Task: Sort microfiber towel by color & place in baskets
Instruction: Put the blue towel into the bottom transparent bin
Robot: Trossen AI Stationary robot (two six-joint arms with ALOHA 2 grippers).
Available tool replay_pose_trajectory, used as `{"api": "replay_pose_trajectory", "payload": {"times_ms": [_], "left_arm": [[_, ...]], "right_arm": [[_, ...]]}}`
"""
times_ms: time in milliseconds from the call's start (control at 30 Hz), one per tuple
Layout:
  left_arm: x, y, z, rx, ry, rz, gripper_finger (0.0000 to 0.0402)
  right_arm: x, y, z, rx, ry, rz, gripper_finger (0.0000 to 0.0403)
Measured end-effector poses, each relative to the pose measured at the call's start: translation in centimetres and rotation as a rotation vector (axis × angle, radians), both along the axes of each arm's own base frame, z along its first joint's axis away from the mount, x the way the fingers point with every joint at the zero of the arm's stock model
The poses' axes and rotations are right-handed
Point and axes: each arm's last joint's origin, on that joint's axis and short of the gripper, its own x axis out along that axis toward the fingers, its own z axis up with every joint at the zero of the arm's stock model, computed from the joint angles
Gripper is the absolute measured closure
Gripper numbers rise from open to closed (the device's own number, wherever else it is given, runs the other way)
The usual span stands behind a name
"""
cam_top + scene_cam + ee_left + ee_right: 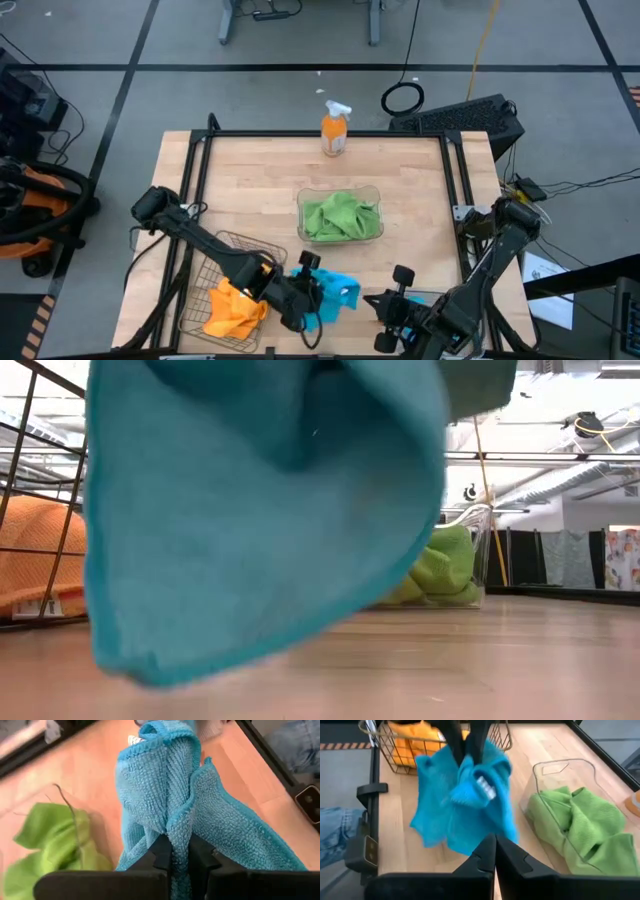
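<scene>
At the left we see the wire mesh basket [205,290] holding the orange-yellow towels [233,308], and just beside it the left gripper [176,857] has its jaws pinched on a fold of the sky blue towel [335,295], which hangs lifted off the table [260,190]. Further right, the green towels [340,217] lie in a clear plastic basket [372,192] at mid-table, and the right gripper [495,851] waits near the front edge with its jaws pressed together on nothing.

high: overhead, whole table [260,190] | low: tabletop level | wrists: close, forward
</scene>
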Motion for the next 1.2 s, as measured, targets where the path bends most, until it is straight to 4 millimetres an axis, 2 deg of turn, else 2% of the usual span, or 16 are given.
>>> {"api": "replay_pose_trajectory", "payload": {"times_ms": [100, 233, 367, 600, 833, 1033, 1200], "left_arm": [[-0.2, -0.2, 0.1, 0.034, -0.008, -0.023, 0.0366], [-0.4, 0.0, 0.6, 0.069, -0.014, -0.063, 0.0365], [-1.2, 0.4, 2.4, 0.065, -0.048, -0.102, 0.0364], [-4.0, 0.6, 5.9, -0.008, -0.104, -0.170, 0.0364], [-4.9, -0.4, 6.1, 0.020, -0.134, -0.131, 0.0363], [-4.7, 0.1, 6.1, 0.062, -0.168, -0.035, 0.0363], [-4.2, 0.7, 6.1, 0.038, -0.180, 0.030, 0.0363]], "right_arm": [[0.8, 0.4, -0.9, 0.003, -0.005, -0.007, 0.0399], [2.0, 0.7, -1.6, 0.015, -0.028, -0.005, 0.0371], [3.0, 1.0, -2.1, 0.000, -0.052, 0.012, 0.0322], [4.5, 1.2, -2.5, -0.136, -0.161, -0.012, 0.0220], [6.8, 2.1, -3.2, -0.172, -0.228, 0.023, 0.0137], [7.2, 2.5, -3.4, -0.124, -0.247, 0.040, 0.0079], [7.8, 2.1, -3.1, -0.093, -0.276, 0.021, 0.0049]]}}
